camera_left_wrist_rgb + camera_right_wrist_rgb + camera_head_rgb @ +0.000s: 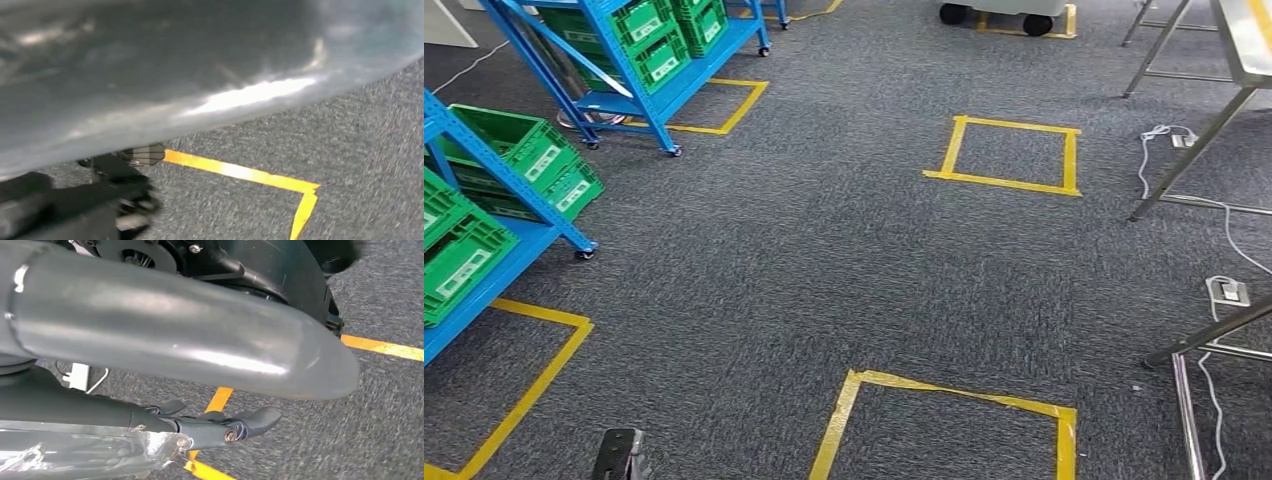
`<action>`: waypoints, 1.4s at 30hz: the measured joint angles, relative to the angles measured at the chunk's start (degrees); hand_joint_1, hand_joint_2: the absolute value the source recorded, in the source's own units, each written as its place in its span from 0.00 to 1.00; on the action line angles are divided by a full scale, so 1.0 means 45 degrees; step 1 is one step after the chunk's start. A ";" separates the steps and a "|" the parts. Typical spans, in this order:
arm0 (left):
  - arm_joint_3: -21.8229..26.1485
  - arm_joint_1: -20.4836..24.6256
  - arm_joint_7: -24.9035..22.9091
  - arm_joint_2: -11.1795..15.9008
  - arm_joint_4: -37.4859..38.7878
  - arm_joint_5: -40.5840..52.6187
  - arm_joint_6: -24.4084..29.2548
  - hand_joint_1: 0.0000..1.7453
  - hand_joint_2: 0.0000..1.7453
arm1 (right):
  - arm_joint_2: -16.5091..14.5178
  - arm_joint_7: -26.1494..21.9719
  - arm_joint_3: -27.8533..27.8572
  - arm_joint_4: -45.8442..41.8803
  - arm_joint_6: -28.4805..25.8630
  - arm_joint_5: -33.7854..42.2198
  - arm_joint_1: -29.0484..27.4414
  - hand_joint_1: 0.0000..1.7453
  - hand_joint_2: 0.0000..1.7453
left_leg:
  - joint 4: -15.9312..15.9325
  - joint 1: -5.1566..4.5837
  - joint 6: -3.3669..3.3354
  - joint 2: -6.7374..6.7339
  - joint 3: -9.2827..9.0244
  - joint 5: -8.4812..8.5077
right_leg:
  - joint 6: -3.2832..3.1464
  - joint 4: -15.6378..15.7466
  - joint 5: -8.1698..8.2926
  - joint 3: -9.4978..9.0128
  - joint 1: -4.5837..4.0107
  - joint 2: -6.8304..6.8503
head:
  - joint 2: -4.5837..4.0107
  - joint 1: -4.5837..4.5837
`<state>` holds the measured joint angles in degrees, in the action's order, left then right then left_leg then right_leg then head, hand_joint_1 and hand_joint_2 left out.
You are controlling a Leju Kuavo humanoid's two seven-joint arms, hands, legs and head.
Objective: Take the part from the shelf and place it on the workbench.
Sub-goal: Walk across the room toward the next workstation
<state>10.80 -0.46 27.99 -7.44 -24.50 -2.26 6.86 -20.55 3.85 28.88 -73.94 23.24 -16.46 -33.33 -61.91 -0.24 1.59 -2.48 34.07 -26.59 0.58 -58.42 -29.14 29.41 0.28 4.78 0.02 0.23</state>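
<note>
Nearest, right hand (220, 427) hangs at robot's side over grey carpet floor (824, 250); dark fingers (255, 420) lie fairly straight, seemingly nothing held, though a crinkled clear wrap sits just beside them and I can't tell if it's gripped. Left hand (75, 205) is blurred dark, state can't be told. Yellow tape squares (944, 420) mark the floor. Farther out on the left, blue steel shelf racks (534, 225) carry green plastic crates (509, 150); the part itself isn't discernible, presumably in a crate. Shelf lies ahead-left, so left hand is nearer. Steel-legged table (1204, 130) stands far right.
</note>
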 joint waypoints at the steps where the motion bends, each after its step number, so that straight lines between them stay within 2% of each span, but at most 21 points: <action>1: 0.0000 0.0029 -0.0002 0.0000 -0.0001 -0.0013 0.0000 0.00 0.00 | 0.0000 0.0007 -0.0019 -0.0002 -0.0015 -0.0001 -0.0011 0.00 0.00 | 0.0658 -0.0042 -0.0050 -0.0259 -0.0341 0.0176 | 0.0050 -0.0007 -0.0048 -0.0002 -0.0032 0.0133 | 0.0000 -0.0004; 2: 0.0000 0.0051 -0.0004 0.0001 -0.0002 -0.0025 0.0000 0.00 0.00 | 0.0000 0.0022 -0.0035 -0.0004 -0.0042 -0.0004 -0.0019 0.00 0.00 | 0.1015 -0.0086 -0.0096 -0.0408 -0.0508 0.0211 | 0.0102 -0.0002 -0.0091 -0.0005 -0.0062 0.0265 | 0.0000 -0.0003; 5: -0.0001 0.0004 -0.0006 0.0016 -0.0008 -0.0052 0.0012 0.00 0.00 | 0.0000 0.0081 -0.0092 -0.0063 -0.0227 0.0018 0.0004 0.00 0.00 | 0.1180 -0.0108 -0.0292 -0.0029 -0.0529 0.0211 | 0.0286 0.0019 -0.0209 -0.0190 -0.0051 0.0472 | 0.0000 -0.0010; 7: -0.0007 -0.0033 -0.0006 0.0021 -0.0036 -0.0068 0.0040 0.00 0.00 | 0.0000 0.0079 -0.0149 -0.0125 -0.0444 0.0079 -0.0008 0.00 0.00 | 0.1244 -0.0034 -0.0441 0.0264 -0.0561 0.0279 | 0.0408 -0.0692 -0.0688 0.0042 -0.0015 -0.0159 | 0.0000 -0.0063; 9: -0.0029 -0.0073 -0.0007 0.0017 -0.0096 -0.0118 0.0079 0.00 0.00 | 0.0000 0.0118 -0.0221 -0.0165 -0.0687 0.0162 -0.0100 0.00 0.00 | 0.1246 0.0006 -0.0514 0.0583 -0.0550 0.0301 | 0.0458 -0.2389 -0.1513 0.0845 0.0005 -0.0857 | 0.0000 -0.0128; 11: -0.0075 -0.0218 -0.0023 0.0016 -0.0213 -0.0215 0.0129 0.00 0.00 | 0.0000 0.0236 -0.0321 -0.0270 -0.0898 0.0292 -0.0248 0.00 0.00 | 0.1240 0.0007 -0.0530 0.0925 -0.0556 0.0301 | 0.0460 -0.3645 -0.1847 0.1542 0.0004 -0.1021 | 0.0000 -0.0139; 13: -0.0131 -0.0424 -0.0062 0.0023 -0.0385 -0.0339 0.0163 0.00 0.00 | 0.0000 0.0334 -0.0442 -0.0449 -0.1080 0.0447 -0.0388 0.00 0.00 | 0.1231 0.0021 -0.0517 0.1286 -0.0593 0.0296 | 0.0444 -0.2982 -0.1159 0.1379 0.0027 -0.1104 | 0.0000 -0.0139; 16: -0.0208 -0.0598 -0.0081 0.0043 -0.0630 -0.0436 0.0172 0.00 0.00 | 0.0000 0.0396 -0.0608 -0.0656 -0.1243 0.0569 -0.0530 0.00 0.00 | 0.1156 0.0031 -0.0379 0.1824 -0.0569 0.0284 | 0.0460 -0.0484 0.0005 0.0331 0.0178 -0.2055 | 0.0000 -0.0131; 18: -0.0231 -0.0647 -0.0081 0.0058 -0.0747 -0.0452 0.0176 0.00 0.00 | 0.0000 0.0424 -0.0673 -0.0743 -0.1286 0.0583 -0.0599 0.00 0.00 | 0.1149 0.0054 -0.0205 0.2149 -0.0461 0.0347 | 0.0388 -0.0061 0.0027 0.0126 0.0193 -0.2370 | 0.0000 -0.0123; 20: -0.0239 -0.0742 -0.0083 0.0077 -0.0809 -0.0457 0.0182 0.00 0.00 | 0.0000 0.0439 -0.0725 -0.0858 -0.1302 0.0591 -0.0645 0.00 0.00 | 0.1176 0.0116 -0.0042 0.2348 -0.0371 0.0417 | 0.0205 -0.0021 0.0109 0.0069 0.0164 -0.2033 | 0.0000 -0.0122; 22: -0.0250 -0.0810 -0.0084 0.0096 -0.0855 -0.0476 0.0193 0.00 0.00 | -0.0002 0.0453 -0.0786 -0.0967 -0.1308 0.0618 -0.0673 0.00 0.00 | 0.0647 0.0090 0.0075 0.1791 -0.0075 0.0043 | 0.0038 0.0059 0.0205 0.0051 0.0173 -0.1661 | 0.0000 -0.0030; 24: -0.0267 -0.0805 -0.0087 0.0091 -0.0933 -0.0531 0.0202 0.00 0.00 | -0.0005 0.0463 -0.0850 -0.1037 -0.1308 0.0640 -0.0747 0.00 0.00 | -0.0881 0.0059 0.0160 0.0981 0.0657 -0.0821 | -0.0041 0.0091 0.0229 0.0074 0.0143 -0.1239 | 0.0000 0.0073; 27: -0.0285 -0.0889 -0.0115 0.0079 -0.1071 -0.0648 0.0180 0.00 0.00 | -0.0005 0.0449 -0.0890 -0.1102 -0.1296 0.0617 -0.0820 0.00 0.00 | -0.2489 0.0086 0.0219 0.0693 0.1357 -0.1279 | -0.0078 0.0090 0.0205 0.0100 0.0107 -0.0603 | 0.0000 0.0091; 29: -0.0287 -0.1014 -0.0187 0.0096 -0.1222 -0.0725 0.0146 0.00 0.00 | -0.0005 0.0402 -0.0896 -0.1160 -0.1276 0.0574 -0.0816 0.00 0.00 | -0.1331 0.0081 0.0196 0.0496 0.0689 -0.0549 | -0.0061 0.0090 0.0175 0.0067 0.0104 -0.0293 | 0.0000 0.0095; 31: -0.0285 -0.1063 -0.0264 0.0114 -0.1409 -0.0759 0.0120 0.00 0.00 | -0.0005 0.0352 -0.0906 -0.1190 -0.1249 0.0535 -0.0819 0.00 0.00 | 0.0400 0.0028 0.0106 -0.0085 -0.0259 0.0085 | 0.0027 0.0069 0.0104 0.0029 0.0045 -0.0028 | 0.0000 0.0104; 33: -0.0285 -0.1071 -0.0310 0.0117 -0.1576 -0.0766 0.0108 0.00 0.00 | -0.0005 0.0335 -0.0911 -0.1213 -0.1193 0.0475 -0.0821 0.00 0.00 | 0.1162 -0.0032 -0.0041 -0.0349 -0.0623 0.0195 | 0.0150 0.0081 0.0024 0.0006 -0.0029 0.0234 | 0.0000 0.0084; 35: -0.0285 -0.1153 -0.0368 0.0117 -0.1716 -0.0781 0.0119 0.00 0.00 | -0.0005 0.0339 -0.0911 -0.1261 -0.1077 0.0354 -0.0800 0.00 0.00 | 0.1254 -0.0020 -0.0209 -0.0052 -0.0625 0.0197 | 0.0286 0.0132 -0.0032 -0.0124 -0.0028 0.0418 | 0.0000 0.0059; 37: -0.0274 -0.1251 -0.0447 0.0121 -0.1875 -0.0823 0.0157 0.00 0.00 | -0.0005 0.0335 -0.0918 -0.1322 -0.0948 0.0232 -0.0788 0.00 0.00 | 0.1321 0.0049 -0.0370 0.0215 -0.0671 0.0262 | 0.0428 -0.0285 -0.0352 -0.0057 0.0006 -0.0087 | 0.0000 0.0008; 39: -0.0264 -0.1282 -0.0498 0.0121 -0.2022 -0.0857 0.0183 0.00 0.00 | -0.0005 0.0328 -0.0928 -0.1350 -0.0872 0.0148 -0.0809 0.00 0.00 | 0.1339 0.0087 -0.0474 0.0483 -0.0671 0.0306 | 0.0515 -0.1774 -0.1129 0.0636 0.0032 -0.0824 | 0.0000 -0.0071; 41: -0.0245 -0.1333 -0.0525 0.0119 -0.2135 -0.0964 0.0186 0.00 0.00 | -0.0005 0.0257 -0.0929 -0.1349 -0.0780 -0.0035 -0.0819 0.00 0.00 | 0.1334 0.0079 -0.0505 0.0809 -0.0655 0.0306 | 0.0539 -0.3399 -0.1692 0.1495 0.0036 -0.1023 | 0.0000 -0.0101; 42: -0.0205 -0.1395 -0.0555 0.0119 -0.2222 -0.1063 0.0169 0.00 0.00 | -0.0005 0.0167 -0.0925 -0.1347 -0.0698 -0.0186 -0.0805 0.00 0.00 | 0.1331 0.0078 -0.0505 0.0983 -0.0666 0.0298 | 0.0535 -0.3644 -0.1610 0.1690 0.0039 -0.1037 | 0.0000 -0.0111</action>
<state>9.87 -6.74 25.49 -6.90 -34.50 -7.04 7.62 -20.57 4.61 24.72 -80.00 20.10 -17.30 -36.95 -55.92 0.11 -0.68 1.94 31.07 -25.25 2.99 -74.81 -36.38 37.01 0.46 0.11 0.02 -0.27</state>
